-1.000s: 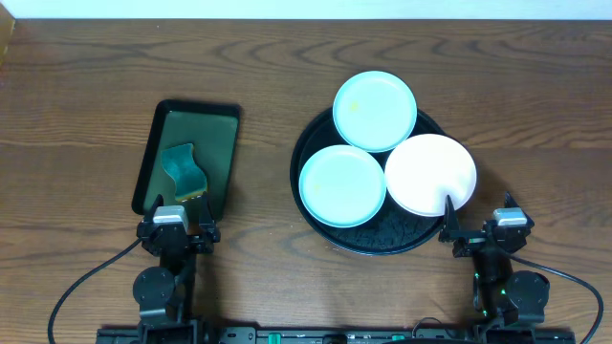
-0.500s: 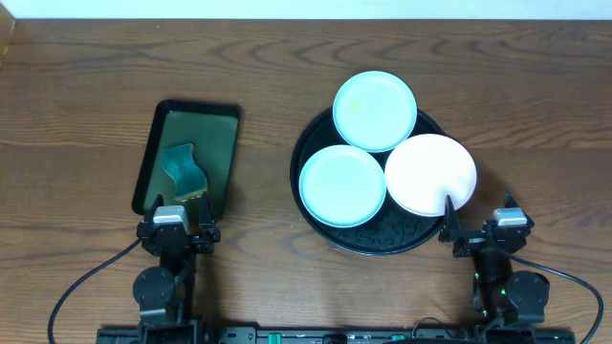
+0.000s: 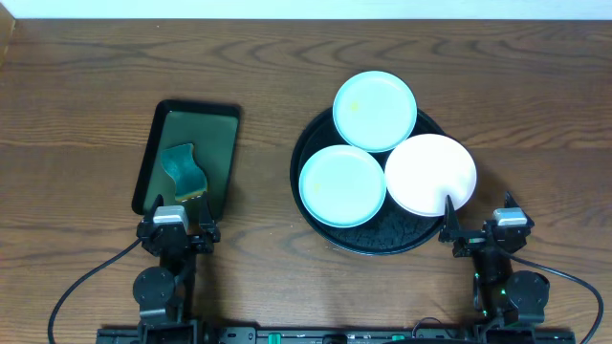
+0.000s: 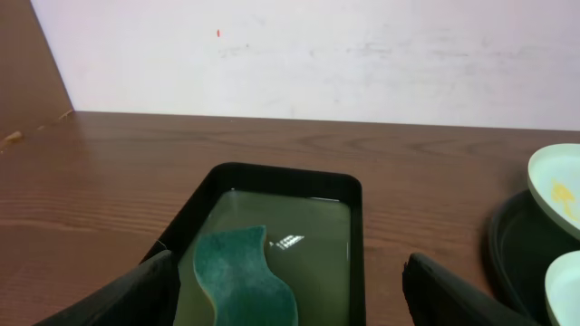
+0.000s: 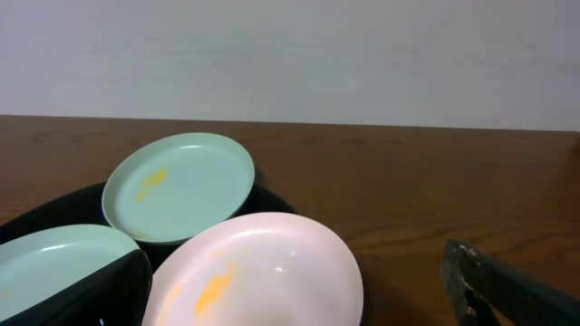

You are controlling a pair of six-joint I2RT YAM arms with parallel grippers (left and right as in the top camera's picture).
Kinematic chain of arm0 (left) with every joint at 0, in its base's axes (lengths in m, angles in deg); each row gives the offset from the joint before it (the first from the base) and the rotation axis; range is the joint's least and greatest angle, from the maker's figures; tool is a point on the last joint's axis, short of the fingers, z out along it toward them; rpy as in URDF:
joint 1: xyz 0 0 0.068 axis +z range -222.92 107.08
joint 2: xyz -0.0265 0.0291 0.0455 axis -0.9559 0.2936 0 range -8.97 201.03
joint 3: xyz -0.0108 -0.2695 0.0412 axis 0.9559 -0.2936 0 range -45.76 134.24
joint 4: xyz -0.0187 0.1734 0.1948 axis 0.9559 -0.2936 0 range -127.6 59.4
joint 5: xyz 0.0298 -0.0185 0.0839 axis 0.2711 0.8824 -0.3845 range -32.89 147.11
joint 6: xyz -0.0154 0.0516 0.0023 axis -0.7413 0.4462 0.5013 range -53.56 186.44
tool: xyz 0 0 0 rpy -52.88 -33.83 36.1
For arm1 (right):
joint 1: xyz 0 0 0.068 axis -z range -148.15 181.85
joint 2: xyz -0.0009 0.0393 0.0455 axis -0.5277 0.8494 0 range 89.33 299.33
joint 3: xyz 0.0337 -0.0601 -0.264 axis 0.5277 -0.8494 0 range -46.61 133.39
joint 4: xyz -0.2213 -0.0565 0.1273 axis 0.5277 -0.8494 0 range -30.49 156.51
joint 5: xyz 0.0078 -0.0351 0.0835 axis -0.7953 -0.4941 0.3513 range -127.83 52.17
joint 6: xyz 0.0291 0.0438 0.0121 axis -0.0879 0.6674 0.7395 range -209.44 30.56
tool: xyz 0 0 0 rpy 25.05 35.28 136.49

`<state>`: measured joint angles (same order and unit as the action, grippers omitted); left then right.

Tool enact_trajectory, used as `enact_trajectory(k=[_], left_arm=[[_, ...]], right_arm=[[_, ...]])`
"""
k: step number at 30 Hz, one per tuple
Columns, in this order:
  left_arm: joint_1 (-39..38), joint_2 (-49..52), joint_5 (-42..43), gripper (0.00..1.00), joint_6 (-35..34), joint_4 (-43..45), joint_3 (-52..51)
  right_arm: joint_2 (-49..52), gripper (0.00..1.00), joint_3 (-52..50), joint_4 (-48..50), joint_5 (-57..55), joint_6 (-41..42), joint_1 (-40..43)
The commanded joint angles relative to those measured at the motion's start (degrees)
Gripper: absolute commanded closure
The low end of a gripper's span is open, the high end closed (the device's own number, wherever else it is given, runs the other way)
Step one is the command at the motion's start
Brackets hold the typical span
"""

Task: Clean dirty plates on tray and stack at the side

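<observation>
The round black tray [image 3: 375, 241] holds three plates. One turquoise plate [image 3: 375, 111] lies at its far rim with a yellow smear [image 5: 178, 186]. A second turquoise plate [image 3: 342, 184] lies front left. The white plate [image 3: 430, 173] lies on the right and carries an orange-yellow smear [image 5: 263, 276]. My left gripper [image 3: 179, 229] is open at the near end of the green tray, the sponge [image 4: 243, 279] between its fingers' line. My right gripper [image 3: 476, 229] is open just in front of the white plate, touching nothing.
A rectangular black-rimmed green tray [image 3: 215, 153] stands on the left and holds a wavy green sponge [image 3: 184, 169]. The tray shows in the left wrist view [image 4: 355, 244]. A pale wall runs behind the table's far edge.
</observation>
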<state>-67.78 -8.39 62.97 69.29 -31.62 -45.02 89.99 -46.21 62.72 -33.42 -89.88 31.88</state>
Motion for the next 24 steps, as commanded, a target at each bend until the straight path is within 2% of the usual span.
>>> enact_trajectory(k=[1,9,11,13,14,17,18,20,24], left_arm=[[-0.13,-0.35,2.43,0.21,0.48,-2.4,-0.5],[-0.13,-0.35,2.49,0.21,0.35,-2.36,-0.5],[-0.13,-0.35,3.69,0.21,-3.08,-2.25,-0.5],[-0.13,-0.35,9.49,0.21,-9.73,-0.02,-0.5],[-0.13,-0.35,14.49,0.21,-14.64,2.25,-0.5],[-0.13,-0.35,32.28,0.21,-35.15,14.8,-0.5],[-0.13,-0.35,34.86,0.21,-40.85,19.74,-0.5],[-0.13,-0.35,35.06,0.21,-44.5,27.43,-0.5],[-0.07,-0.35,32.92,0.21,-42.16,45.72,-0.5]], right_arm=[[-0.17,0.01,-0.09,-0.24,-0.31,0.61,-0.5],[-0.17,0.01,-0.09,-0.24,-0.31,0.61,-0.5],[-0.17,0.01,-0.09,-0.24,-0.31,0.61,-0.5],[-0.17,0.01,-0.09,-0.24,-0.31,0.61,-0.5],[-0.17,0.01,-0.09,-0.24,-0.31,0.61,-0.5],[-0.17,0.01,-0.09,-0.24,-0.31,0.61,-0.5],[-0.17,0.01,-0.09,-0.26,-0.31,0.61,-0.5],[-0.17,0.01,-0.09,-0.24,-0.31,0.61,-0.5],[-0.17,0.01,-0.09,-0.24,-0.31,0.61,-0.5]])
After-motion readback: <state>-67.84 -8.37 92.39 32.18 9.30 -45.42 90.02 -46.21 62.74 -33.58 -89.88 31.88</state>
